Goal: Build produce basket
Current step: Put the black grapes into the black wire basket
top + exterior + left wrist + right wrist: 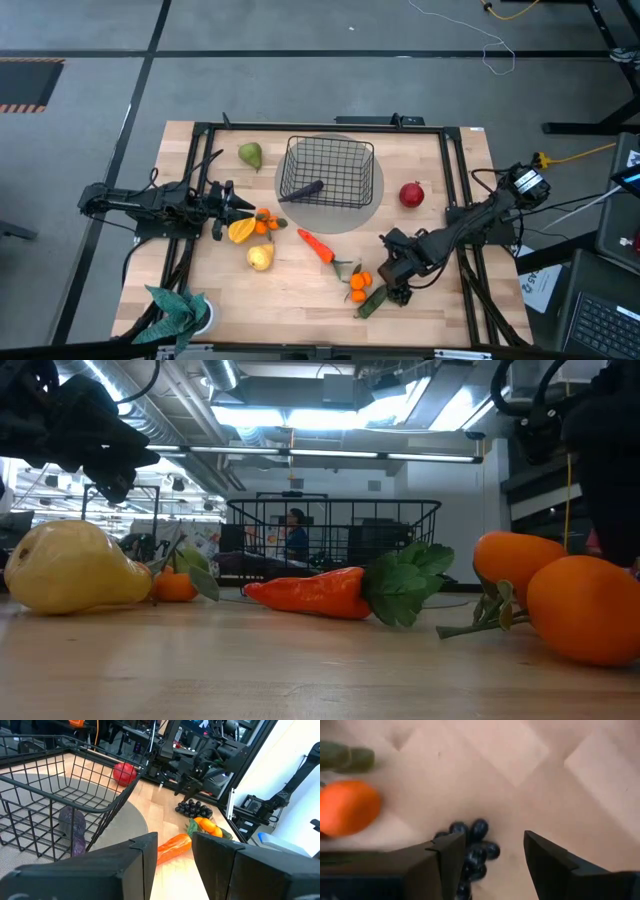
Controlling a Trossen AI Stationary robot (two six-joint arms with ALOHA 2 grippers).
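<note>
Grapes [472, 852] below open right gripper [490, 857]; basket [328, 172] holds purple vegetable [303, 190]; left gripper [172, 862] open.

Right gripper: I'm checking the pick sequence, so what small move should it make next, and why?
Probably shift left in the right wrist view, toward the grapes, then lower and close. In the right wrist view the right gripper is open above the wooden table, with the dark grapes lying partly under its left finger but not yet gripped. The basket holds only one dark item so far.
</note>
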